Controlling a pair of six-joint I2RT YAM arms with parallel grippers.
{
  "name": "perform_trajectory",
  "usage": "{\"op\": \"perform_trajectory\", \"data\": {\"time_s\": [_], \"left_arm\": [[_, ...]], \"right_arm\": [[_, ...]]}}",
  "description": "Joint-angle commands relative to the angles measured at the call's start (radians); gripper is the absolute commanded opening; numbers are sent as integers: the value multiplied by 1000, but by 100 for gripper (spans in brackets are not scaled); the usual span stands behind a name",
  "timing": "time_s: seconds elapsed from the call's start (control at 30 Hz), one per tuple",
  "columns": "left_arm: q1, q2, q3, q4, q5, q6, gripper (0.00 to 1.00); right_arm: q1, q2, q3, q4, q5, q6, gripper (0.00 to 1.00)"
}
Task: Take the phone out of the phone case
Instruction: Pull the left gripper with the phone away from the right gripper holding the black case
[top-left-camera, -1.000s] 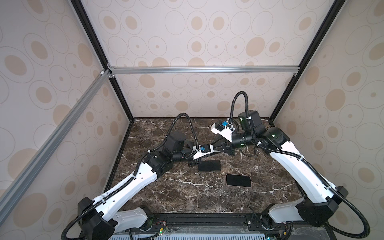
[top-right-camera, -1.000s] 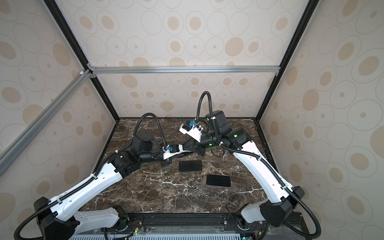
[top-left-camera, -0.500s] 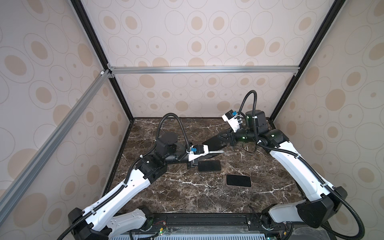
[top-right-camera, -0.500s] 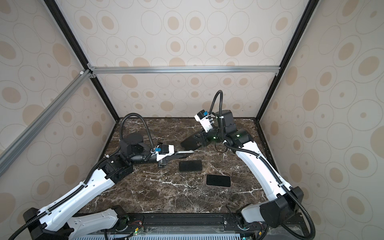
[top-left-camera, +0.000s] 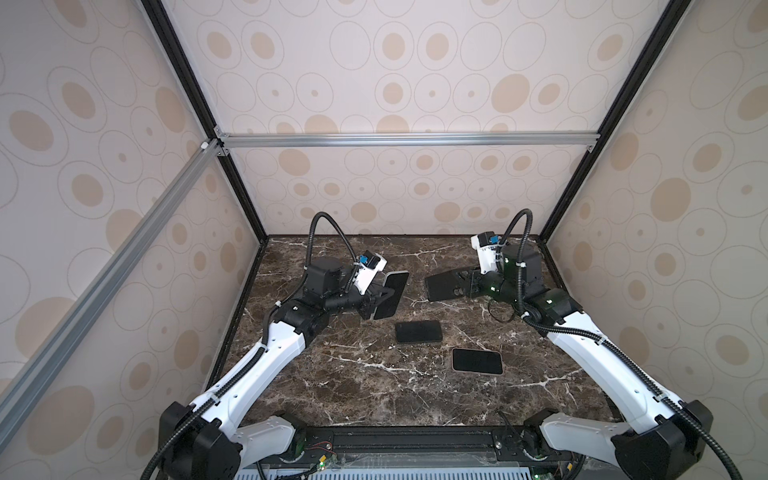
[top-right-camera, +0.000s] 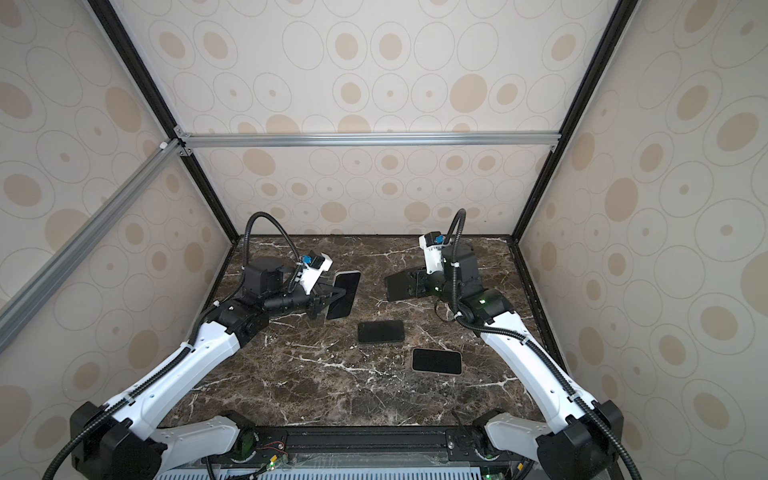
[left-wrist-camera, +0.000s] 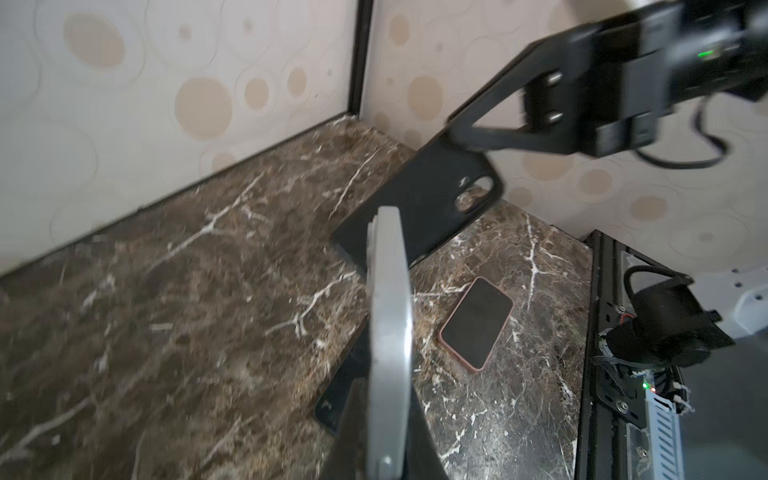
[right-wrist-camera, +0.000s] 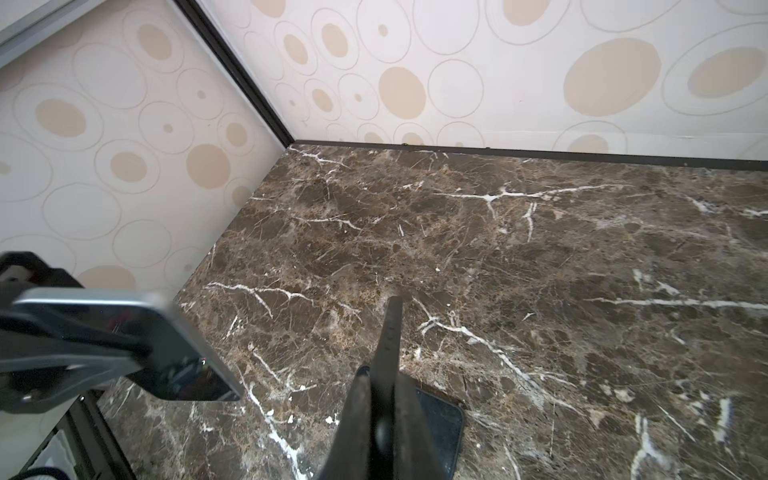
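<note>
Once pulled apart above the spare phone (top-left-camera: 417, 331), held separately: phone (top-left-camera: 395, 286) pinched in left gripper (top-left-camera: 383, 297), empty case (top-left-camera: 436, 286) pinched in right gripper (top-left-camera: 457, 286); extraction judged done.

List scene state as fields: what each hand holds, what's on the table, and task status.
left hand: shut on silver-edged dark-screen phone
right hand: shut on black phone case, empty
phone vs case: apart, a clear gap between them
brown marble table: black-rimmed phone and pink-rimmed phone, both lying flat, not touching
task status: phone is out of the case
</note>
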Motion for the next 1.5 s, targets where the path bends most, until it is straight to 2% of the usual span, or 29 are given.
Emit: {"op": "perform_trajectory", "data": {"time_s": [0.0,0.1,0.17,0.37,0.43,0.5,0.57,0.63,0.7,0.8,0.87,0.93,1.07,1.47], "left_arm": [[39,36,31,-135,-73,-129,0],[49,95,72,-253,-145,-139,0],[49,116,80,-299,-240,-182,0],[50,72,-3,-204,-368,-359,0],[54,53,-17,-189,-401,-359,0],[67,47,-40,-171,-384,-304,0],[81,53,-57,-172,-371,-298,0],[96,74,-64,-199,-347,-299,0],[110,102,-65,-231,-268,-287,0],[121,102,-99,-225,-193,-272,0],[138,108,-113,-241,-170,-269,0],[160,129,-122,-254,-99,-267,0],[177,137,-163,-232,9,-273,0],[264,223,-238,-190,104,-300,0]], "right_arm": [[0,1,-10,20,55,54,0],[1,29,-15,21,60,68,0],[0,45,-31,27,76,108,0],[35,89,-95,115,-3,251,0],[71,93,-106,131,11,282,0],[119,88,-129,155,77,326,0],[168,77,-164,203,144,370,0],[189,75,-205,282,97,421,0],[194,80,-236,347,23,491,0],[194,94,-256,396,-89,526,0],[194,102,-264,374,-105,535,0],[194,104,-292,368,-101,537,0],[194,120,-350,434,-150,569,0],[223,195,-417,596,-170,695,0]]}}
